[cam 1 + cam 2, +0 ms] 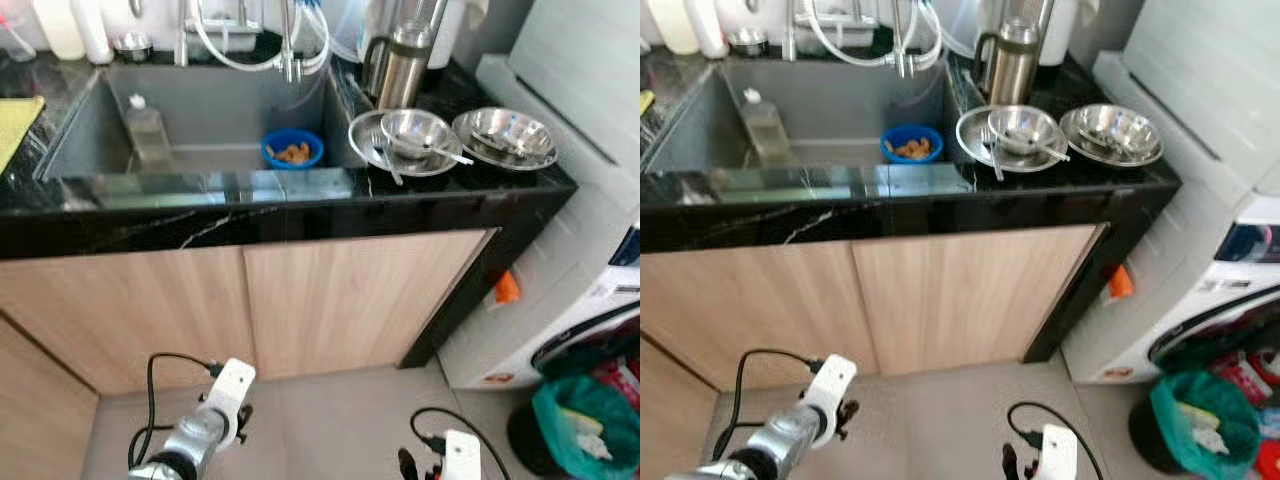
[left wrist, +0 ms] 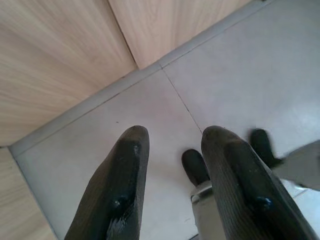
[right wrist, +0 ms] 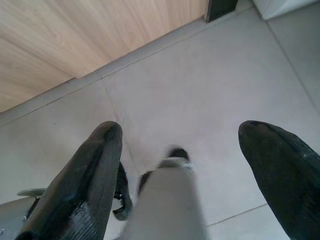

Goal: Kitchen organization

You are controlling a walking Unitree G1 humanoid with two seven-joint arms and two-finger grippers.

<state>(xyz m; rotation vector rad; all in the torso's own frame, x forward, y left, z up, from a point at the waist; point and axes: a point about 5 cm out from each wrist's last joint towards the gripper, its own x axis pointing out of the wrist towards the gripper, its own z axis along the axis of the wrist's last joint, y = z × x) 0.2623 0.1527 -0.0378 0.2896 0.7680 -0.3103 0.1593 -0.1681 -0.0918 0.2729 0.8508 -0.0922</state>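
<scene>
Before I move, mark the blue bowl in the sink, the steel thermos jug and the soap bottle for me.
blue bowl point(image 1: 292, 149): left eye view, on its rim and inside, in the sink.
steel thermos jug point(image 1: 402, 68): left eye view, on its body.
soap bottle point(image 1: 147, 131): left eye view, on its clear side.

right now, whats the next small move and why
Probably raise the right gripper toward the steel bowls on the black counter. Both grippers, including the left gripper, hang open and empty near the floor, while the dishes sit loose beside the sink.
</scene>
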